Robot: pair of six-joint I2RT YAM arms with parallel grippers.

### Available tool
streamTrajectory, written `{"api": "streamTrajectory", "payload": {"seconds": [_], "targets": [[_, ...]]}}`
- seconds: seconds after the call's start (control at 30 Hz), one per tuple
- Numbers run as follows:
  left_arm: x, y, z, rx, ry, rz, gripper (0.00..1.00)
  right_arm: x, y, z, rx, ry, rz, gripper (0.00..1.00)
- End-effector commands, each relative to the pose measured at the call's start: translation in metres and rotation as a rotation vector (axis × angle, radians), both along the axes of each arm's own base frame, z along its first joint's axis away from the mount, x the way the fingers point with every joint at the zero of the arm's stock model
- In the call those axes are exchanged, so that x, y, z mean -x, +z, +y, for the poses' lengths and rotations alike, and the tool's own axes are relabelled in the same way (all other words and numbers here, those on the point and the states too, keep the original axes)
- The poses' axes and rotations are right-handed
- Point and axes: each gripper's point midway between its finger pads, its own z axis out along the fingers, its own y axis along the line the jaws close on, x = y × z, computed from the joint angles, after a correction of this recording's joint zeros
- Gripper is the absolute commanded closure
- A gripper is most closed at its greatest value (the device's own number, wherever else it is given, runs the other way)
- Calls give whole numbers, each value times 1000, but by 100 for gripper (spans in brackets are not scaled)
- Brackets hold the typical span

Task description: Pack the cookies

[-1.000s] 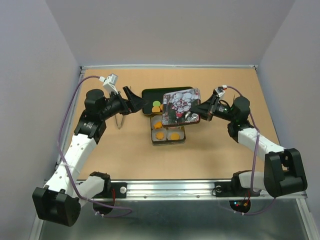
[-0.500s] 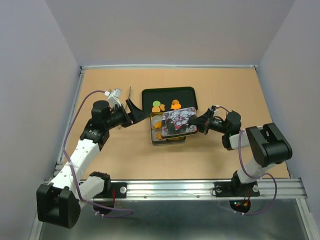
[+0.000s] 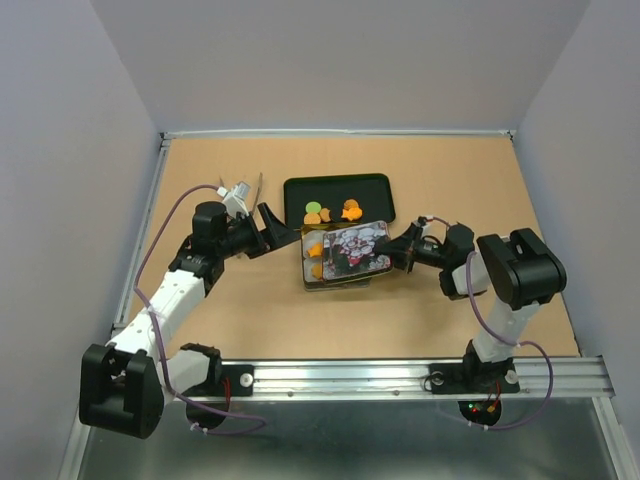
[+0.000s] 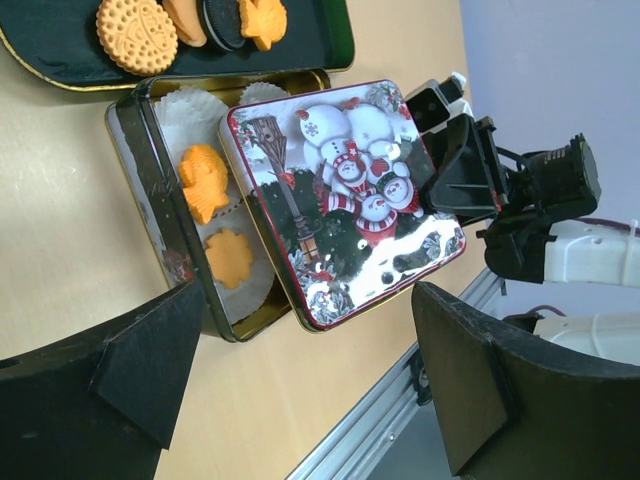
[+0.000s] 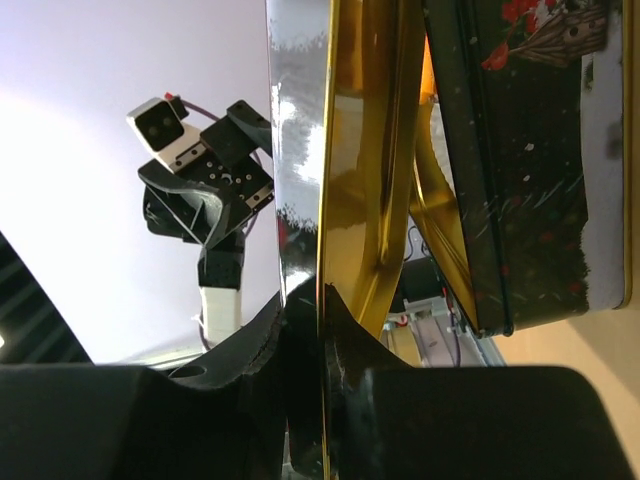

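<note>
- left gripper [image 3: 270, 226]: jaws spread wide with nothing between them. It sits just left of the tin [image 4: 140, 190] and points at it.
- tray [image 3: 372, 186]: black and shallow, directly behind the tin. Some of the cookies [image 3: 350, 210] lie loose in it. In the top view we see one green piece and several orange ones. The left wrist view shows a round tan biscuit [image 4: 137, 33], a dark sandwich one and an orange shaped one.
- tin: open, dark outside and gold inside, lined with white fluted paper cups [image 4: 185, 108].
- two more cookies sit in the tin's left column, each in a cup: a fish-shaped cookie [image 4: 203, 180] and a flower-shaped cookie [image 4: 232, 257], both orange and flat.
- lid [image 4: 345, 195]: snowman print with a red border and a gold underside. It slants over the right part of the tin, so the left column is uncovered. We can't tell whether it touches the tin rim.
- right gripper [image 3: 405, 247]: clamped tight on the lid's right edge. The right wrist view shows its fingers [image 5: 300, 330] pinching the metal rim.
- table [image 3: 450, 190]: flat tan board with a metal rail [image 3: 340, 375] along the near edge.
- walls [image 3: 340, 60]: plain pale grey-lilac on three sides.
</note>
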Motion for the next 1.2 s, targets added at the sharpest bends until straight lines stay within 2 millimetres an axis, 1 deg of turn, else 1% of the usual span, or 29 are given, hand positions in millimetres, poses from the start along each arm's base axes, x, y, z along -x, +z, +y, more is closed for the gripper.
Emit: {"api": "streamTrajectory", "payload": {"seconds": [0.0, 0.13, 0.27, 0.37, 0.4, 0.43, 0.53, 0.57, 0.63, 0.8, 0.97, 1.13, 1.17], "targets": [[1, -2, -2, -6, -37, -35, 5, 8, 58, -1, -64, 20, -559, 100], [1, -4, -2, -12, -40, -28, 5, 9, 48, -1, -51, 25, -546, 97], [1, -9, -1, -22, -38, -15, 6, 13, 34, -1, -35, 30, -513, 83], [3, -16, -1, -27, -36, 1, 6, 19, 23, -2, -19, 31, -487, 77], [3, -16, -1, -27, -36, 1, 6, 20, 22, -2, -17, 33, -486, 75], [4, -19, 0, -30, -33, 7, 6, 21, 20, -2, -14, 32, -479, 71], [7, -24, 1, -32, -33, 20, 6, 22, 18, -3, -13, 30, -475, 63], [7, -24, 1, -33, -33, 20, 6, 21, 18, -3, -12, 27, -472, 56], [7, -25, 1, -34, -30, 18, 6, 22, 18, -3, -13, 27, -469, 52], [4, -24, 1, -31, -26, 14, 7, 24, 17, -3, -13, 31, -458, 49], [6, -29, 1, -31, -32, 24, 7, 23, 15, -3, -14, 30, -445, 49], [14, -54, 2, -47, -35, 93, 7, 21, 11, -3, -12, 24, -428, 48], [14, -56, 3, -50, -34, 98, 7, 20, 10, -3, -12, 22, -426, 48]]}}
